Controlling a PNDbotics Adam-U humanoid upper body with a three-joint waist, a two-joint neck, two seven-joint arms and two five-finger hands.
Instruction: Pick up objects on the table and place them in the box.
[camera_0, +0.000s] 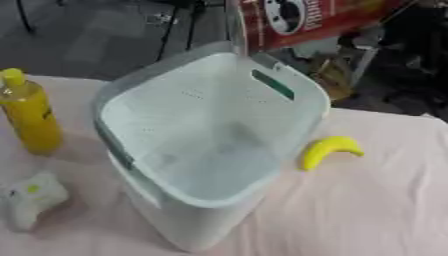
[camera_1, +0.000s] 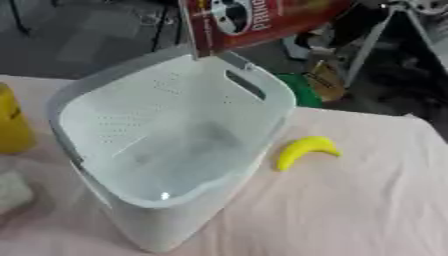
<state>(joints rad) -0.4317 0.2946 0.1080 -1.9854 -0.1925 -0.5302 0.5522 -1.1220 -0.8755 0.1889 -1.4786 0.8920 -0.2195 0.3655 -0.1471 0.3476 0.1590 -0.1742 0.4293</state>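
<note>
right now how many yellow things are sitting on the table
2: a yellow bottle stands left of the basket, and a banana lies to its right. The basket may hide more behind it.

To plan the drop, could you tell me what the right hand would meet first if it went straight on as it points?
Probably nothing on the table: the right hand points left, about level, holding the red can. Depth is unclear.
</note>
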